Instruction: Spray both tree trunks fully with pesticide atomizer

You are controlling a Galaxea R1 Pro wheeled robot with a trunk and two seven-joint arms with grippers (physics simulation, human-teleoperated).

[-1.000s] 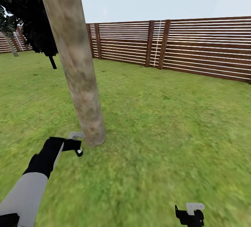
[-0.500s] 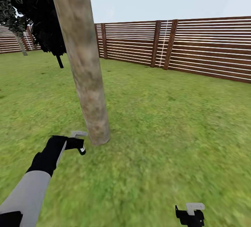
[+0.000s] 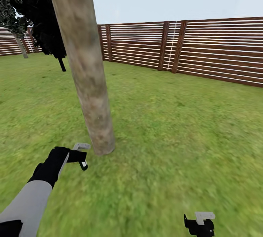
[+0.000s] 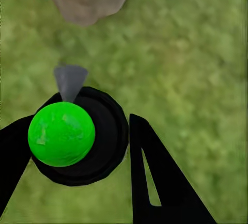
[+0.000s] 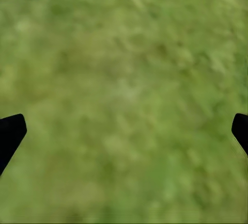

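Grey left forearm, black wrist, black gripper, pale pads

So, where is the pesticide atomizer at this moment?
The pesticide atomizer sits between the left gripper fingers, low at the head view's left, just beside the base of the tree trunk on the grass.

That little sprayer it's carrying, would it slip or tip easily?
The atomizer looks round and smooth, so it may slip or roll if loosened. It seems small between the left gripper's fingers, so probably light. Its grey nozzle juts out and could snag.
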